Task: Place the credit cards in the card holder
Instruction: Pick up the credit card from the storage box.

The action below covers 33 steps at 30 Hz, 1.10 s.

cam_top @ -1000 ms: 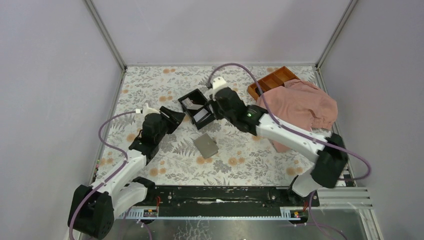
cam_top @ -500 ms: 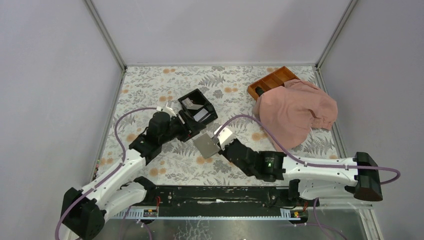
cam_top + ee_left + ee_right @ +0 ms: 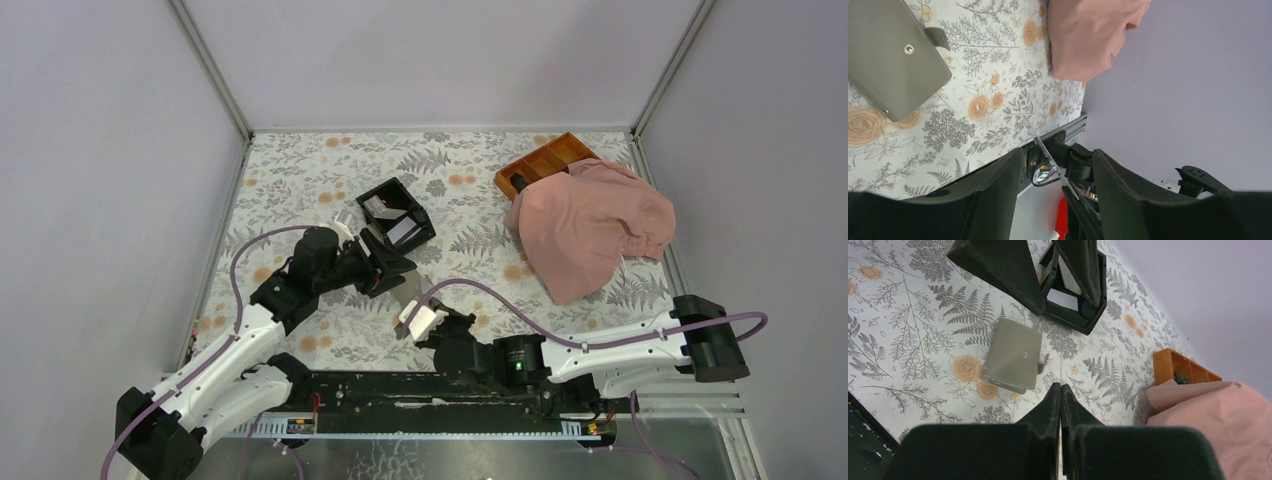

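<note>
The card holder (image 3: 1012, 360) lies closed on the floral mat, grey-taupe with a snap. It also shows in the left wrist view (image 3: 893, 55), and as a sliver in the top view (image 3: 413, 289). My right gripper (image 3: 421, 320) is shut on a pale credit card (image 3: 427, 321), just near of the holder. In the right wrist view the gripper (image 3: 1061, 386) holds the card (image 3: 1061, 371) edge-on. My left gripper (image 3: 392, 268) is open and empty, just left of the holder. In its wrist view (image 3: 1058, 156) the held card (image 3: 1050, 162) shows edge-on between the fingers. More cards (image 3: 381, 207) lie in the black box.
The black two-compartment box (image 3: 414, 213) stands just beyond the left gripper. An orange-brown divided tray (image 3: 545, 160) is at the back right, partly under a pink cloth (image 3: 590, 225). The black rail (image 3: 400, 385) runs along the near edge.
My right arm swung from the black box back to the near side of the holder, carrying a card. My left gripper moved right to the holder's left edge.
</note>
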### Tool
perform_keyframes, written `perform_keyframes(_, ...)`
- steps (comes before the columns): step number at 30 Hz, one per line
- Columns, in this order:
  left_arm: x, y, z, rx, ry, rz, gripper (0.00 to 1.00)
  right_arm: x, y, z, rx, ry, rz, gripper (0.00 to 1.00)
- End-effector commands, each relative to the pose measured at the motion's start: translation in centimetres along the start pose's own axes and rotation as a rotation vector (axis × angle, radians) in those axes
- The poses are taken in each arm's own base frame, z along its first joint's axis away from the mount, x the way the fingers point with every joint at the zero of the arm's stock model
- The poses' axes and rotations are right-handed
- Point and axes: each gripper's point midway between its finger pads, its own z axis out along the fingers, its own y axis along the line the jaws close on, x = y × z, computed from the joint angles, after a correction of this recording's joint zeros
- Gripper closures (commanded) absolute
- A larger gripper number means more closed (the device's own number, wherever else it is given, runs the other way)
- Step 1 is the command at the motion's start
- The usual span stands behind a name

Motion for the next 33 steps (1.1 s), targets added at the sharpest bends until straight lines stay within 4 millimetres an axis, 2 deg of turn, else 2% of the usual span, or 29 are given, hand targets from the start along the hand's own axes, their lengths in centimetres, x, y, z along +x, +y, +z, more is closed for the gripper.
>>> perform_keyframes(1,1.6,-0.7,-0.4,0.020,0.072,-0.025,0.38,-3.0,-0.9,-0.4,0.075,-0.063,0.024,1.00)
perform_keyframes(9,2.4,0.4,0.2,-0.011,0.107,-0.042,0.36,-5.0,0.2,-0.9,0.071,-0.102,-0.022,1.00)
perform_keyframes(15,2.8,0.6,0.4,-0.007,0.127,-0.060,0.35,-5.9,1.0,-0.8,0.071,-0.125,-0.063,1.00)
perform_keyframes(19,3.0,0.2,0.7,0.019,0.146,-0.083,0.38,-6.1,1.8,-0.6,0.067,-0.128,-0.099,1.00)
perform_keyframes(22,3.1,0.0,0.6,0.035,0.152,-0.086,0.50,-5.8,2.0,-0.5,0.073,-0.123,-0.120,1.00)
perform_keyframes(24,3.2,-0.1,0.6,0.048,0.154,-0.091,0.73,-5.7,2.0,-0.5,0.077,-0.124,-0.122,1.00)
perform_keyframes(26,3.3,-0.1,0.6,0.056,0.153,-0.097,0.86,-5.5,1.9,-0.5,0.079,-0.124,-0.122,1.00)
perform_keyframes(29,3.4,-0.1,0.6,0.072,0.158,-0.112,0.98,-5.0,1.8,-0.5,0.086,-0.116,-0.127,1.00)
perform_keyframes(31,3.3,-0.1,0.7,0.091,0.147,-0.132,1.00,-4.5,1.7,-0.6,0.093,-0.105,-0.120,1.00)
perform_keyframes(33,3.0,-0.1,0.8,0.119,0.121,-0.154,1.00,-3.9,1.7,-0.7,0.098,-0.091,-0.099,0.93)
